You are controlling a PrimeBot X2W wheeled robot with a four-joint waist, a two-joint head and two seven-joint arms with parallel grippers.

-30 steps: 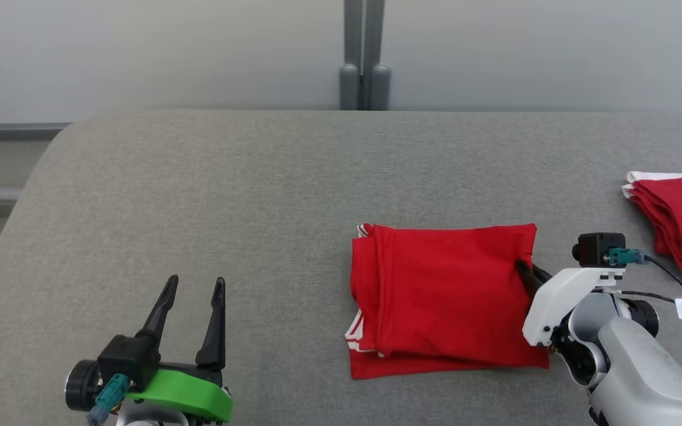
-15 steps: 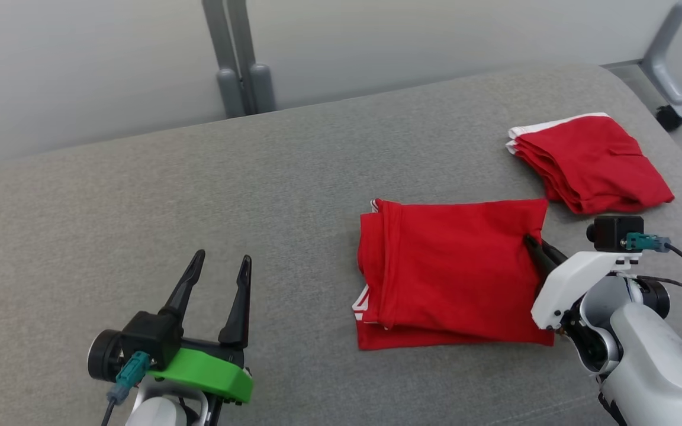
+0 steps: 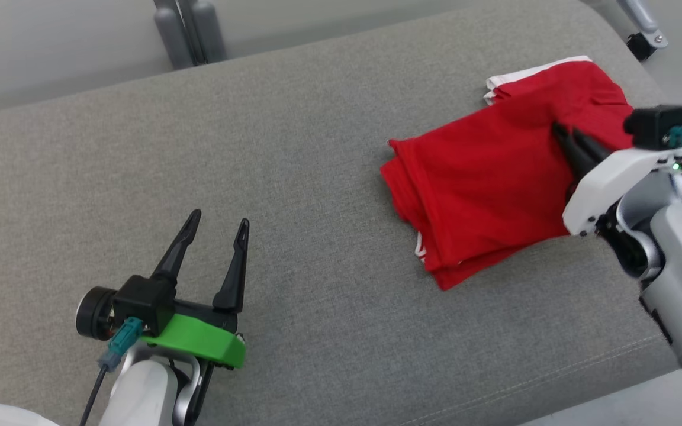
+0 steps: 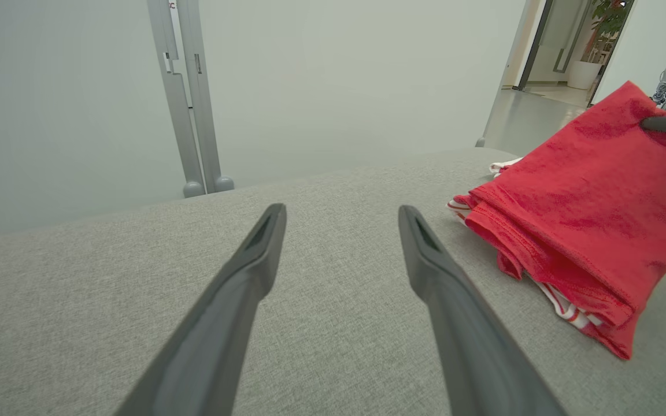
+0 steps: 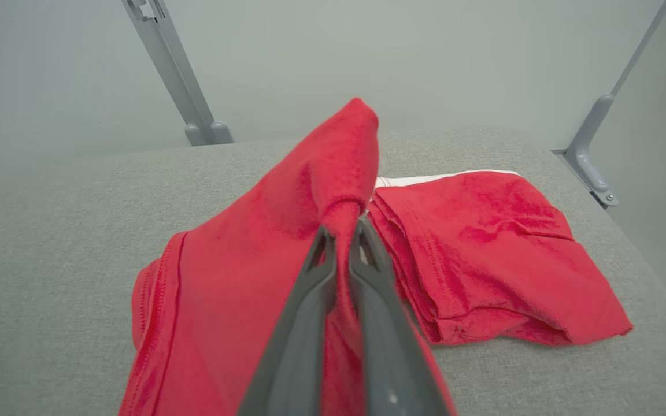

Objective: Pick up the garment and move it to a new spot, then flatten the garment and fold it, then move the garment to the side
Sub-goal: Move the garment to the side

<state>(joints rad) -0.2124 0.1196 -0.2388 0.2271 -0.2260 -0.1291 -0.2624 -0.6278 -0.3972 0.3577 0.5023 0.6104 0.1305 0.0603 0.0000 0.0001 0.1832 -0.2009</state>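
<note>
1. If swung further past the folded red pile [image 5: 483,248], risks overshooting the grey desk [image 3: 293,177], with its rounded corner just beyond that pile and bare floor below.
2. Holds the red garment [image 3: 483,183] by one pinched edge only: raised side close against the near edge of the pile, touching or overlapping, cannot tell which. Lower part lies on the desk on the side away from the pile. Likely to let the folds slide open or skew, judging by the striped hem layers poking out at the end farthest from the pile.
3. Could rake or rumple the pile itself if lowered or dragged across it. Neat stack for now, white hem along its far side.
4. Right claw [image 3: 565,131] clamped shut on a thin ridge of the garment, just beside the pile. Small bite, so may lose the cloth under the pull of the dragging layers.
5. Left claw [image 3: 220,216] spread wide, gripping nothing, well apart from the pile across bare desk. No help against sagging, no obstacle either.
6. Paired grey posts [image 3: 190,29] behind the desk, well away from the pile and out of the path.
7. Black caster wheel [image 3: 640,44] on the floor just past the pile. Matters only for cloth sliding off that corner.
</note>
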